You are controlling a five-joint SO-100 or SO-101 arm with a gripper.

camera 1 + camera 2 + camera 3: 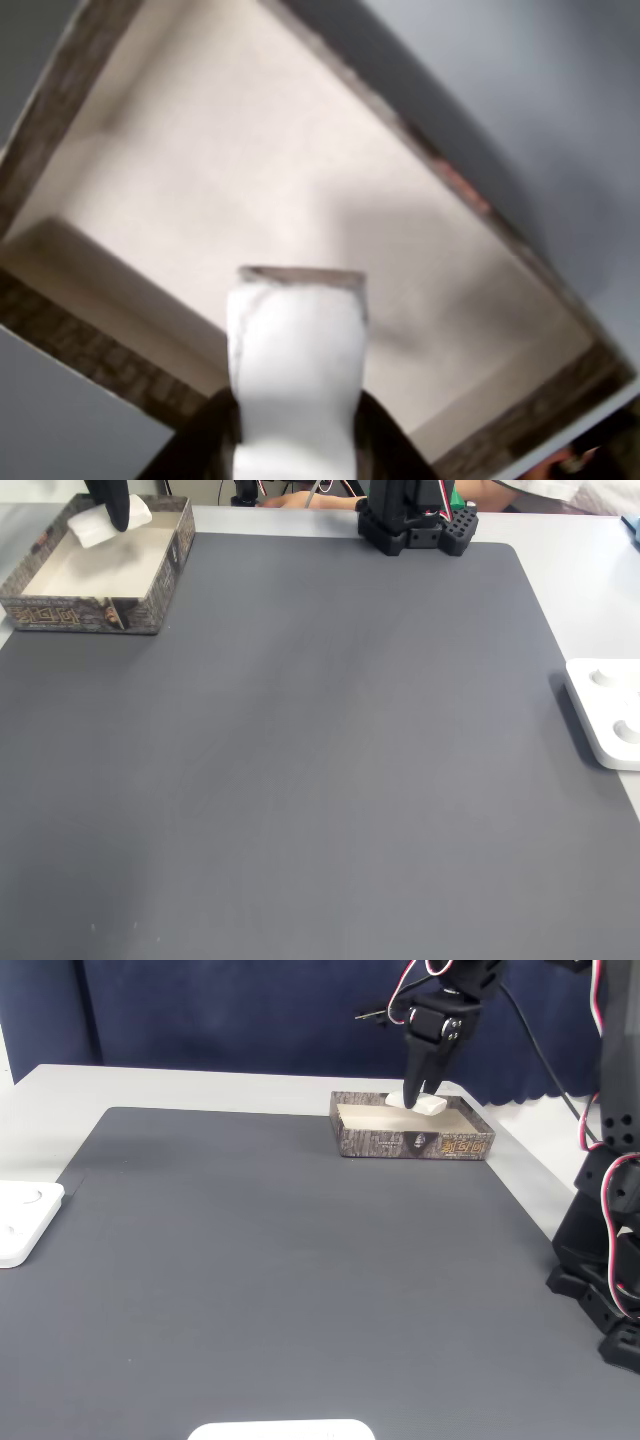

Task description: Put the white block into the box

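The white block is pinched in my gripper, whose dark fingers show on either side of it at the bottom of the other view. Below the block lies the beige floor of the box, with its dark patterned rim around it. In both fixed views the gripper hangs over the box, shut on the white block. The block sits tilted, just above the box's inside, near one end.
A dark grey mat covers the table. A white slab with round buttons rests at the mat's edge, far from the box. The arm's black base stands at the mat's side. A hand rests behind it.
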